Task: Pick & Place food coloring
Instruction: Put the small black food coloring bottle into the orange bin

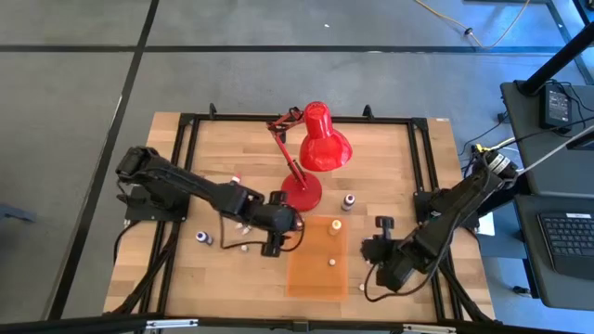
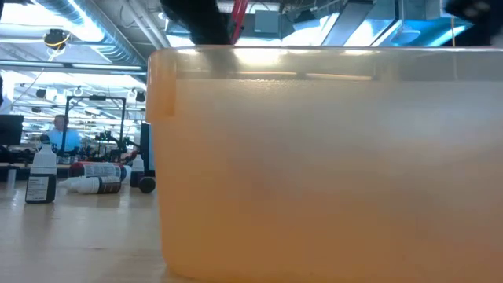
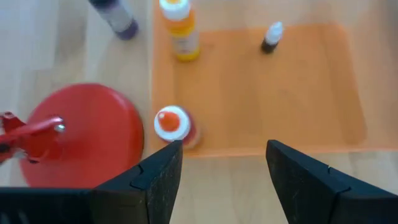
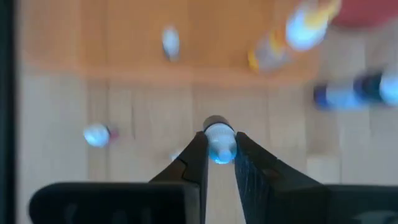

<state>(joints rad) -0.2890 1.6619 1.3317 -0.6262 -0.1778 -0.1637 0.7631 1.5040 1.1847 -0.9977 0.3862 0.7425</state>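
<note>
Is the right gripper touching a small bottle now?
Touching. In the right wrist view the right gripper has both fingers pressed against the sides of a blue-capped bottle, with no gap on either side.

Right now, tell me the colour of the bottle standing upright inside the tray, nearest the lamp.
Red bottle with a white cap; the left wrist view shows it best.
</note>
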